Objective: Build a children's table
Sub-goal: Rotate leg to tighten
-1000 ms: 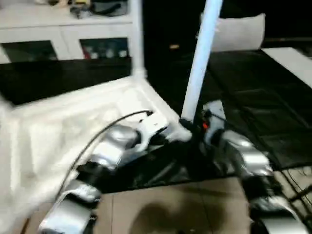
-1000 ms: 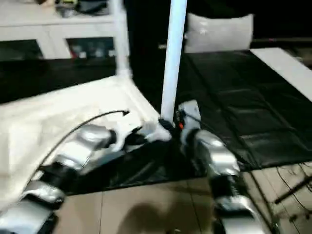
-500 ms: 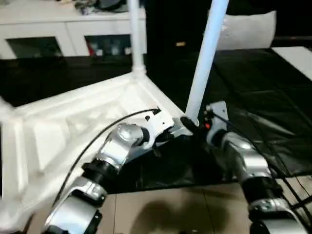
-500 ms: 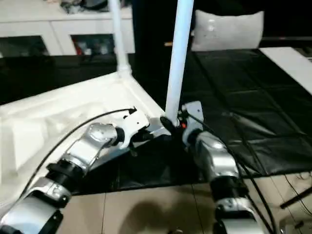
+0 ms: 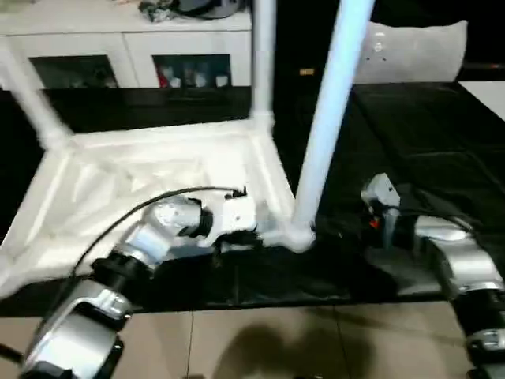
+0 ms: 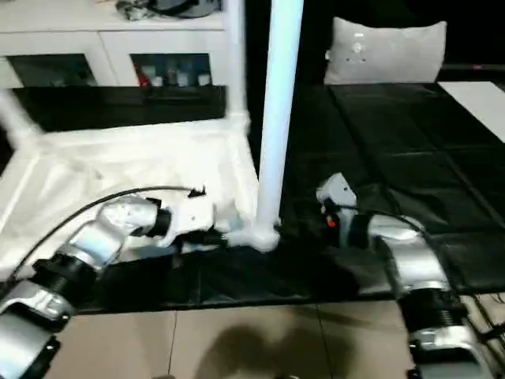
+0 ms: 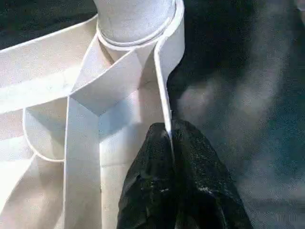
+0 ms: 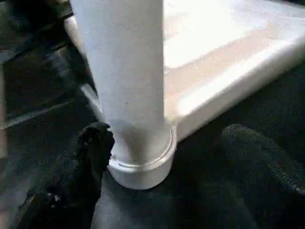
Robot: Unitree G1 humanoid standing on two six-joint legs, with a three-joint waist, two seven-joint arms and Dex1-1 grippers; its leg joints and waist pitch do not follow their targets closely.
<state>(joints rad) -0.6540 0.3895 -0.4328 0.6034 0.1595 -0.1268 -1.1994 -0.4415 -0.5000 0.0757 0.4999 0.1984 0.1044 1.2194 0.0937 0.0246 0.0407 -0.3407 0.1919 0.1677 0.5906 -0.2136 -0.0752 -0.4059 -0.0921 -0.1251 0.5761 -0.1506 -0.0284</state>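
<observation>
The children's table (image 5: 158, 170) lies upside down on a black mat, its ribbed underside facing up. A white leg (image 5: 327, 118) stands in the near right corner socket (image 5: 296, 235). A second leg (image 5: 263, 63) rises at the far right corner, a third leg (image 5: 28, 95) at the far left. My left gripper (image 7: 169, 129) is shut on the thin rim of the table top just beside the near socket. My right gripper (image 8: 171, 143) is open, its fingers (image 8: 95, 140) standing on either side of the near leg's base and apart from it.
A white cabinet (image 5: 126, 55) with glass doors runs along the back. A grey pillow (image 5: 410, 51) lies at the far right on the black mat (image 5: 426, 142). Tan floor tiles (image 5: 276, 339) begin at the mat's near edge.
My right gripper has opened and drawn back to the right, off the near leg's base. The left gripper stays pinched on the rim. The camera has shifted.
</observation>
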